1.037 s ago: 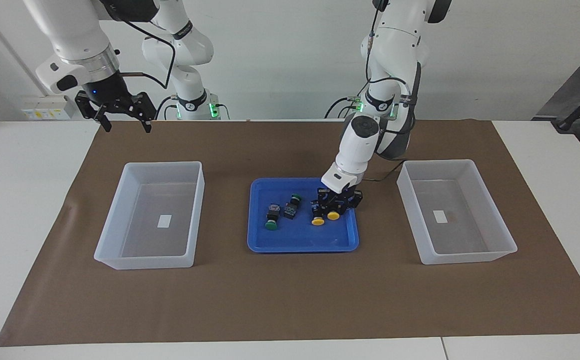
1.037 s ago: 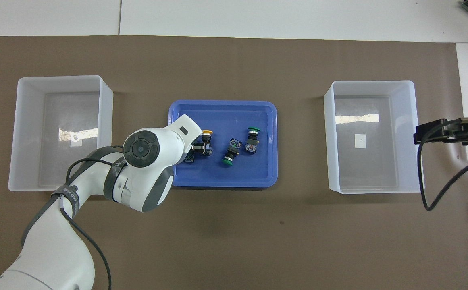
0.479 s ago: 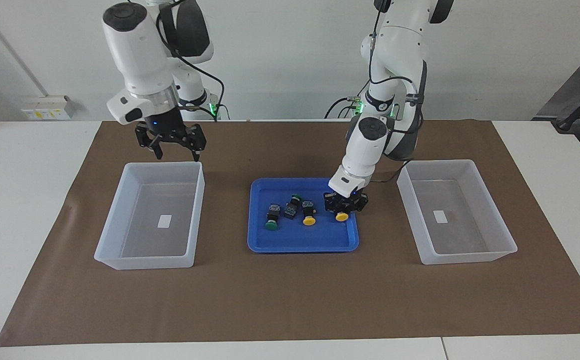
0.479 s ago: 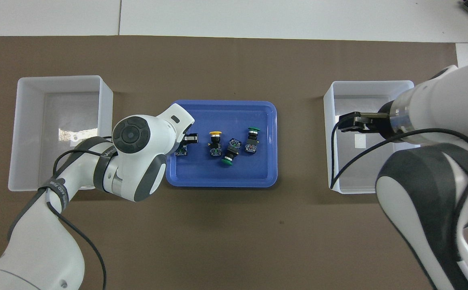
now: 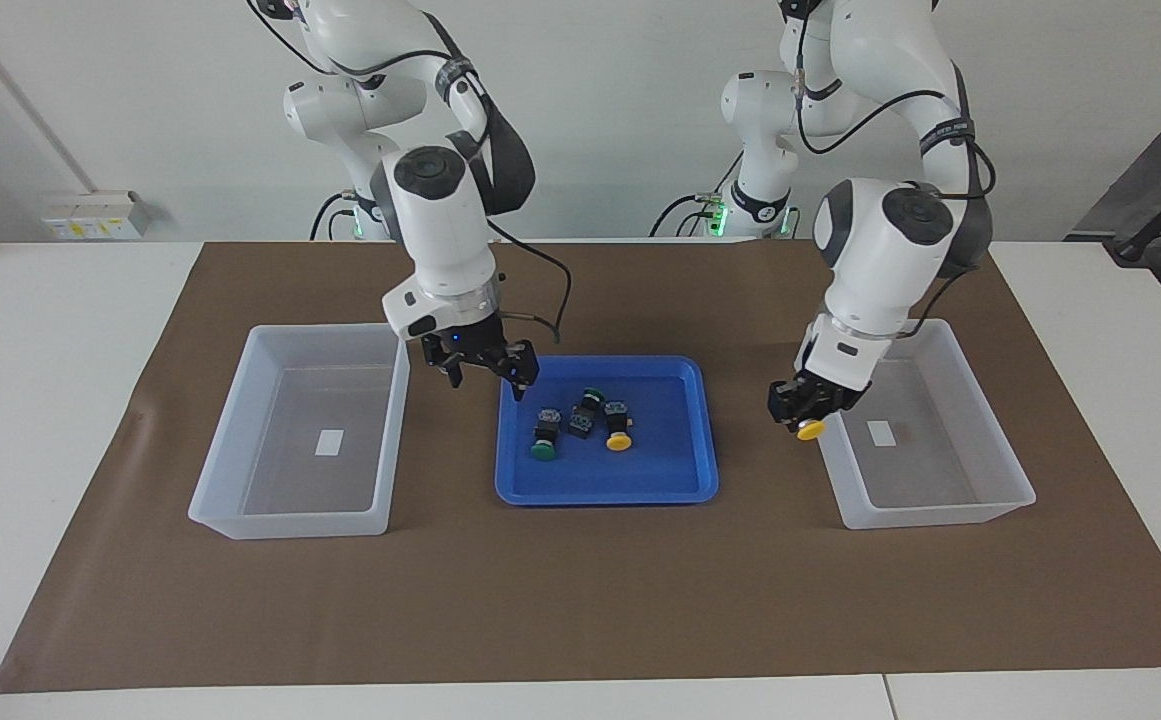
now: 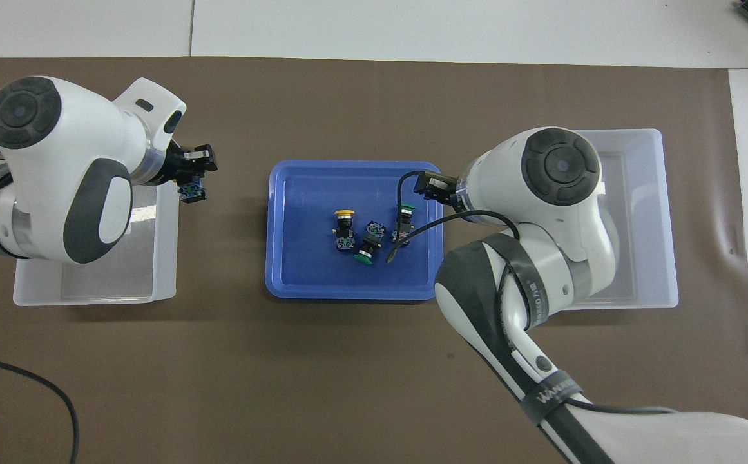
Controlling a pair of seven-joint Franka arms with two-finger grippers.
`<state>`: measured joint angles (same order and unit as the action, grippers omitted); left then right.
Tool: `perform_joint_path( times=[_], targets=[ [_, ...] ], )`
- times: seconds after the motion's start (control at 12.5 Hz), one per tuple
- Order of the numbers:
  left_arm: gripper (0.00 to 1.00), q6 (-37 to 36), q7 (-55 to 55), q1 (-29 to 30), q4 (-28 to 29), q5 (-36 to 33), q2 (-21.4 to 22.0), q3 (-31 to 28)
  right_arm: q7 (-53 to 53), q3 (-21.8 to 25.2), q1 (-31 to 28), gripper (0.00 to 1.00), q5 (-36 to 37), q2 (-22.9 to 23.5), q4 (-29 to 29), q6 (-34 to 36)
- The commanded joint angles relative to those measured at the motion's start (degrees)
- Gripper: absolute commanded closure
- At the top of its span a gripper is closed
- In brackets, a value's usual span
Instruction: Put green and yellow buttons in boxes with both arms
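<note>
My left gripper point(image 5: 806, 414) point(image 6: 196, 179) is shut on a yellow button point(image 5: 810, 430) point(image 6: 191, 191) and holds it in the air over the tray-side rim of the box point(image 5: 980, 505) point(image 6: 84, 293) at the left arm's end. A blue tray point(image 5: 605, 495) point(image 6: 348, 293) in the middle holds another yellow button point(image 5: 618, 432) point(image 6: 345, 222) and two green buttons point(image 5: 543, 440) point(image 6: 366, 248), lying close together. Raised over the tray's edge toward the right arm's end, my right gripper point(image 5: 488, 380) point(image 6: 426, 187) stands open and holds nothing. The other box point(image 5: 290, 525) point(image 6: 663, 219) has only its sticker inside.
A brown mat point(image 5: 580, 600) covers the table's middle, with white tabletop point(image 5: 40, 400) around it. A black cable point(image 6: 406, 235) from the right wrist hangs over the tray. In the overhead view, both arms cover much of the boxes.
My left gripper closed on a yellow button, lifted it out of the tray and carried it to its box's rim. The right arm swung down from beside its box to the tray's edge.
</note>
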<state>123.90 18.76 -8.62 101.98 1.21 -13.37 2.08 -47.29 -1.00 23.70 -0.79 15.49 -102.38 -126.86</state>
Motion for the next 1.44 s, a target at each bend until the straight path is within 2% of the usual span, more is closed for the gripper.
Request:
perform_joint_path(
  times=[0.0, 0.24, 0.48, 0.72, 0.8, 0.88, 0.96, 1.2, 1.36],
  targets=[
    [1.0, -0.8, -8.9, 6.3, -0.3, -1.1, -0.2, 0.6, -2.7, 0.2, 0.9, 0.0, -0.7, 4.3, 0.2, -6.8],
    [1.0, 2.7, -22.8, 11.8, 3.6, -1.1, 0.5, 0.6, 2.4, 0.2, 2.5, 0.0, -0.3, 8.8, 0.6, -14.8],
    [1.0, 14.4, -23.8, 12.2, 12.9, -1.1, 0.4, 0.6, 3.3, 0.3, 4.4, 0.0, 1.5, 11.1, 0.4, -15.7],
    [0.99, 15.8, -26.1, 12.1, 16.6, -1.1, 0.3, 0.6, 7.5, 0.3, 4.2, 0.0, 3.2, 11.2, -1.8, -15.7],
    [0.85, 16.0, -26.9, 12.2, 17.4, -1.1, 0.0, 0.6, 7.6, 0.3, 4.1, 0.05, 3.7, 11.4, -1.8, -15.8],
    [0.56, 16.2, -27.2, 12.2, 18.0, -1.1, -0.3, 0.6, 7.6, 0.3, 3.8, 0.13, 4.0, 11.6, -1.8, -16.1],
    [0.01, 16.8, -27.2, 12.1, 18.0, -1.1, -0.4, 0.6, 7.5, 0.3, 3.6, 0.22, 4.0, 11.7, -1.8, -17.0],
    [0.0, 16.1, -27.5, 12.0, 15.2, -1.1, -1.2, 0.6, 7.0, 0.3, 4.0, 0.54, 4.0, 12.3, -1.8, -17.1],
    [0.0, 10.0, -27.7, 12.3, 8.6, -1.1, -2.2, 0.6, 6.7, 0.3, 4.2, 1.0, 3.8, 12.1, -1.4, -16.2]
  ],
)
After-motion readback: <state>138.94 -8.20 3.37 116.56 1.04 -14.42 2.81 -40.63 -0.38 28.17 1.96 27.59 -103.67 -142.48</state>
